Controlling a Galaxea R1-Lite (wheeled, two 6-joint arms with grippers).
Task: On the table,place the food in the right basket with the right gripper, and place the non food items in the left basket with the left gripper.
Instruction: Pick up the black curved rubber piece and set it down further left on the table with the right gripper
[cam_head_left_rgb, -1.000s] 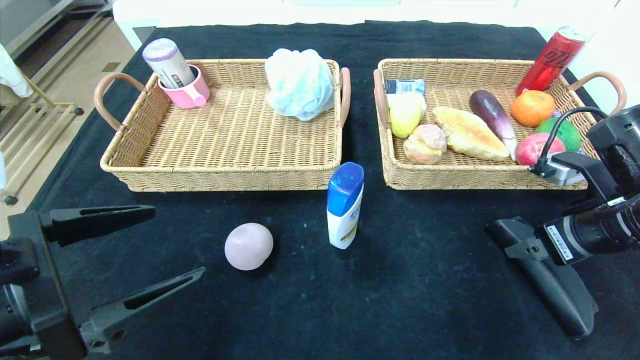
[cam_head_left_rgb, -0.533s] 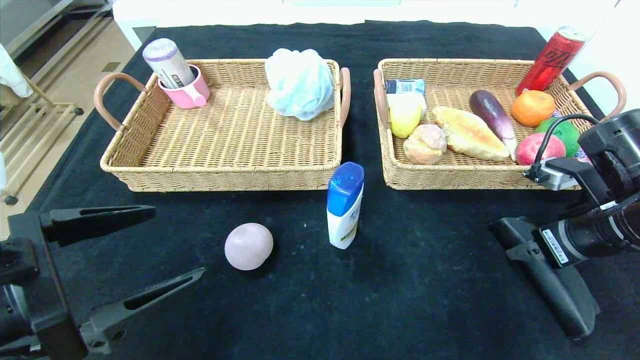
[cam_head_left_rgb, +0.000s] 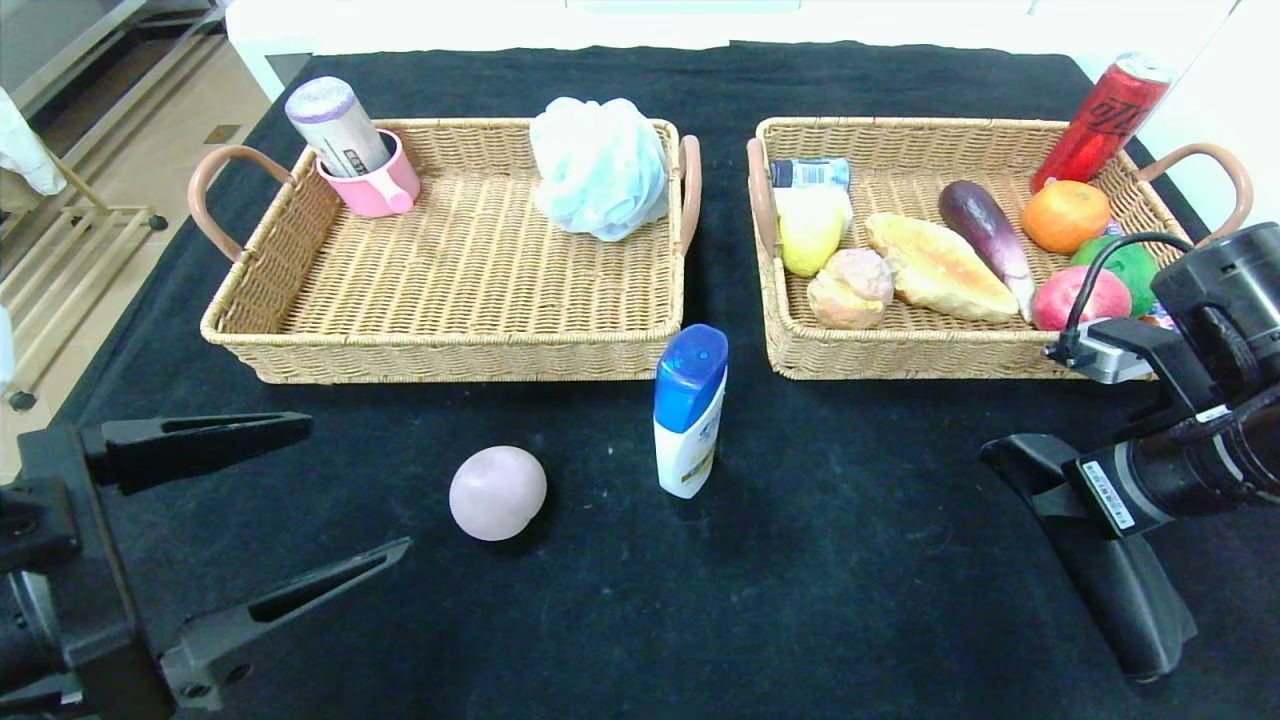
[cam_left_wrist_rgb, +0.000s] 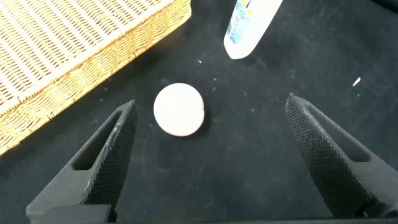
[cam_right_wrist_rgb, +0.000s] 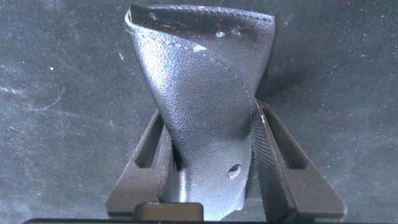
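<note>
Lab-style test setup: black cloth-covered table (cam_head_left_rgb: 600, 620), white walls, metal rack (cam_head_left_rgb: 60, 230) on tiled floor.

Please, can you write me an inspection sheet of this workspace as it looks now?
Surface: black cloth table, small pale specks.
Job's things: shampoo bottle upright and pink ball on the cloth; left basket holds pink cup and blue bath pouf; right basket holds fruit, bread, eggplant and a red can.
Clutter: nothing seen.
Grippers: left gripper raised near the ball, jaws wide open, empty; right gripper, jaws pressed on a black leather case.
Cables: black cable looping over the right wrist.
Surroundings: metal rack on the floor, left of the table.
</note>
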